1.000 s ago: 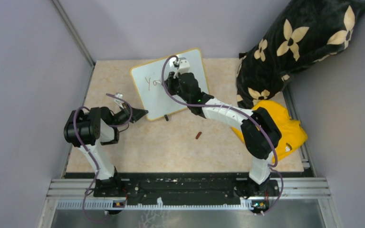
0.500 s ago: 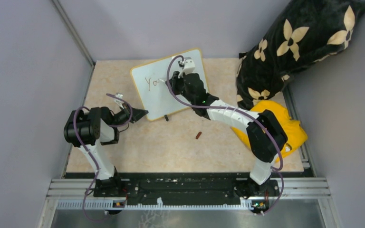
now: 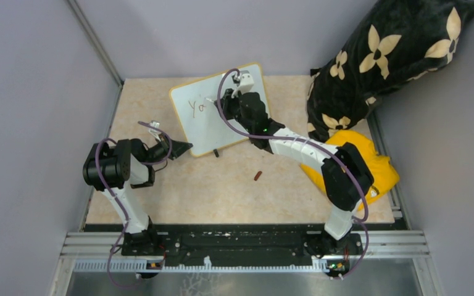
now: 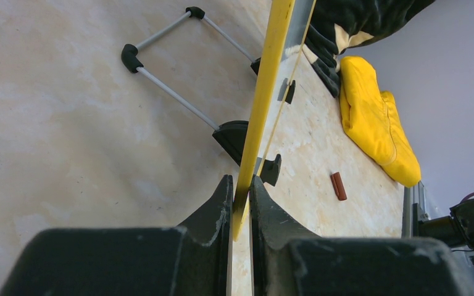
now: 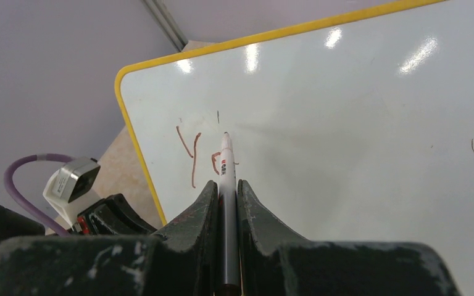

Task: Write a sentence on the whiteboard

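Observation:
The whiteboard (image 3: pixel 205 128) with a yellow frame stands tilted at the back of the table. Of the sentence, only reddish-brown strokes reading "Yo" (image 3: pixel 195 106) show, at its upper left. My right gripper (image 3: pixel 225 103) is shut on a white marker (image 5: pixel 225 179), whose tip rests on the board (image 5: pixel 345 123) just right of the strokes (image 5: pixel 194 154). My left gripper (image 3: pixel 182 148) is shut on the board's near left corner; the yellow frame edge (image 4: pixel 265 92) runs up from between its fingers (image 4: pixel 241 185).
A small brown cap (image 3: pixel 258 176) lies on the table in front of the board; it also shows in the left wrist view (image 4: pixel 338 185). A yellow cloth (image 3: pixel 370 166) and a black flowered pillow (image 3: pixel 389 55) fill the right side. The board's wire stand (image 4: pixel 166 92) sits behind it.
My right gripper has moved right along the board with the marker, and the stroke after the "Y" has grown. The left arm and the board have not moved.

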Controlling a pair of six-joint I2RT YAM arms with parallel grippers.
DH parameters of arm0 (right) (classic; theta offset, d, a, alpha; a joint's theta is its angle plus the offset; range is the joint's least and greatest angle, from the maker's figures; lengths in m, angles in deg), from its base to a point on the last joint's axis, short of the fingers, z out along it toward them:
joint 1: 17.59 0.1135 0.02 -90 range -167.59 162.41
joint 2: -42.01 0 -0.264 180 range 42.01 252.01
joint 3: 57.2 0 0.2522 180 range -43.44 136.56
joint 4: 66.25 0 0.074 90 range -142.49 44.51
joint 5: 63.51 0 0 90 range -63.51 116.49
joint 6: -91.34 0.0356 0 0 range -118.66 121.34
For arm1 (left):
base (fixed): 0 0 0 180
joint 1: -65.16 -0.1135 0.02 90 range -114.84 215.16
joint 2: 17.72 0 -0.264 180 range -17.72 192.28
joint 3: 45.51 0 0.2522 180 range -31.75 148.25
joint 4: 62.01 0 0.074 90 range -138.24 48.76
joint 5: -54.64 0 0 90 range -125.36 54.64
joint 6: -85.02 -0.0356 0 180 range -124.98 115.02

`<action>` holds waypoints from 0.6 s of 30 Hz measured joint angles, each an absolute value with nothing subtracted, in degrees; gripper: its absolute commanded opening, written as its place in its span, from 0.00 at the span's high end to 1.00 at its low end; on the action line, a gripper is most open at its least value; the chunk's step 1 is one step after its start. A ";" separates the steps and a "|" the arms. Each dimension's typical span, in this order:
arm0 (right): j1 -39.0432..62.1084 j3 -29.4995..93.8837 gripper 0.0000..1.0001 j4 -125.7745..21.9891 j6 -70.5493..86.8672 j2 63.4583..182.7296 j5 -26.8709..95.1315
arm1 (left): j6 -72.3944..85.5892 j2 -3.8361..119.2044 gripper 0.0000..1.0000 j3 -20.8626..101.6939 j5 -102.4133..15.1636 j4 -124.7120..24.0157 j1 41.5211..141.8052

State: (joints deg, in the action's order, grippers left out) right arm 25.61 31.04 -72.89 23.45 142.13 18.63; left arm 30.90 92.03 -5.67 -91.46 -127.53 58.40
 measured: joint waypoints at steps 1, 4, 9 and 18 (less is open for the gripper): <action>25.58 31.41 1.00 -72.67 23.45 142.26 18.65 | 30.90 92.05 1.00 -5.67 -91.46 -127.53 58.40; 25.37 32.43 1.00 -72.43 23.45 142.94 18.65 | 30.87 92.03 1.00 -5.67 -91.48 -127.53 58.40; 25.15 33.02 1.00 -71.93 23.45 143.94 18.85 | 30.74 92.03 1.00 -5.67 -91.50 -127.53 58.40; 24.93 33.18 1.00 -70.88 23.47 145.01 18.85 | 30.74 92.03 1.00 -5.67 -91.50 -127.51 58.40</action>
State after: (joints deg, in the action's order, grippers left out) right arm 24.93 33.18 -70.88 23.47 145.01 18.85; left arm 30.74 92.03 -5.67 -91.50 -127.51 58.40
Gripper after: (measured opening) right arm 0.122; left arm 0.153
